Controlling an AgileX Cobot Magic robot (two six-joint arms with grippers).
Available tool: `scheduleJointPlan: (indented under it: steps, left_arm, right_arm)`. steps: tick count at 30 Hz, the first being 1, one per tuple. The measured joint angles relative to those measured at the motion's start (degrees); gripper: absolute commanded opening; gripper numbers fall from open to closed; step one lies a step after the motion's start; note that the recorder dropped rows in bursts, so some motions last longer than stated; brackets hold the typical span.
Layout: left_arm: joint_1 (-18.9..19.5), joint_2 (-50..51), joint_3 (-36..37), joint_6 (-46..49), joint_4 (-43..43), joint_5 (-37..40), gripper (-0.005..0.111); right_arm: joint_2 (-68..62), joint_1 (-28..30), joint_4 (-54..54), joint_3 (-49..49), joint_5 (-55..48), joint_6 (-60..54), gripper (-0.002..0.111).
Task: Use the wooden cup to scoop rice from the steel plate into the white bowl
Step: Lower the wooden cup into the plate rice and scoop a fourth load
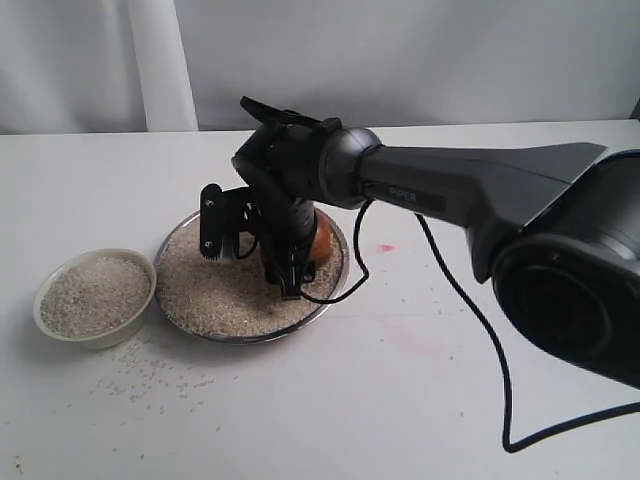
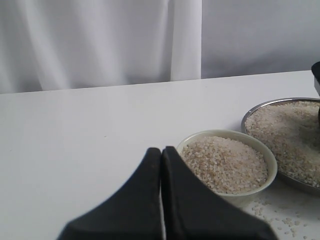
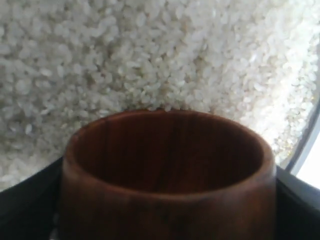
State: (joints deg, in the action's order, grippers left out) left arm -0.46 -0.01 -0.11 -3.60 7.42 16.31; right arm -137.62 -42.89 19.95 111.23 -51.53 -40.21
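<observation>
The wooden cup [image 3: 167,170] is held between the two wide-set fingers of the right gripper [image 1: 300,262], low over the rice [image 1: 220,290] in the steel plate [image 1: 248,339], close to the plate's right rim. Its dark inside shows no grains. The plate stands near the middle of the table [image 1: 400,400]. Just beside it, toward the table's left edge, the white bowl [image 1: 98,340] is heaped with rice. Loose grains [image 1: 150,375] lie on the table in front of both. The left gripper [image 2: 161,150] is held nearly level in front of the bowl with its fingers pressed together, holding nothing.
</observation>
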Motion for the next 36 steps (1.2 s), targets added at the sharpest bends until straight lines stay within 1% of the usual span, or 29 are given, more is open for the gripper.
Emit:
scheduleJointPlan:
  steps: [8,16,22,36]
  left_arm:
    - [0.0,0.0,0.0,0.0,0.0,0.0,0.0]
    - [0.0,0.0,0.0,0.0,0.0,0.0,0.0]
    - [0.0,0.0,0.0,0.0,0.0,0.0,0.0]
    - [0.0,0.0,0.0,0.0,0.0,0.0,0.0]
  right_arm:
    - [-2.2,-0.9,0.4,2.9,-1.0,-0.3,0.0]
    - [-2.7,-1.0,1.0,3.5,-0.3,-0.4,0.0]
    - [-2.9,-1.2,-2.4,3.6,2.5,-1.9,0.0]
    - [-3.0,-2.1,-7.8,3.6,5.0,-4.6,0.0]
